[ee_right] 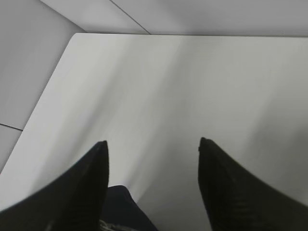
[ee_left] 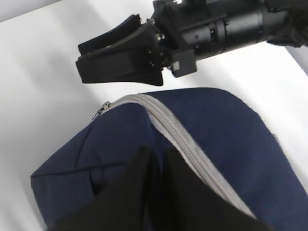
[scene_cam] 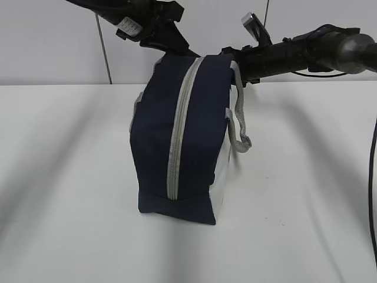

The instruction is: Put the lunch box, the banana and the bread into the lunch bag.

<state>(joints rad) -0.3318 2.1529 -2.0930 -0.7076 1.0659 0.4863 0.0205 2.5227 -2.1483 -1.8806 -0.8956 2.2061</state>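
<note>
The navy lunch bag [scene_cam: 156,135] stands upright on the white table, its grey zipper [scene_cam: 177,135] shut along the side that faces me. The lunch box, banana and bread are out of view. My left gripper [scene_cam: 175,46] is at the bag's top rear; in the left wrist view its fingers [ee_left: 156,153] are closed together on the navy fabric [ee_left: 216,130] beside the zipper [ee_left: 178,132]. My right gripper [scene_cam: 235,58] is open at the bag's top right, and in the left wrist view it [ee_left: 113,50] hovers just above the zipper pull [ee_left: 102,109]. Only a navy corner [ee_right: 122,207] shows between its fingers [ee_right: 151,144].
A grey strap handle [scene_cam: 240,118] hangs down the bag's right side over the white panel [scene_cam: 219,177]. The white table [scene_cam: 306,194] runs to a grey wall behind [scene_cam: 53,41]. A black cable [scene_cam: 372,194] hangs at the right edge.
</note>
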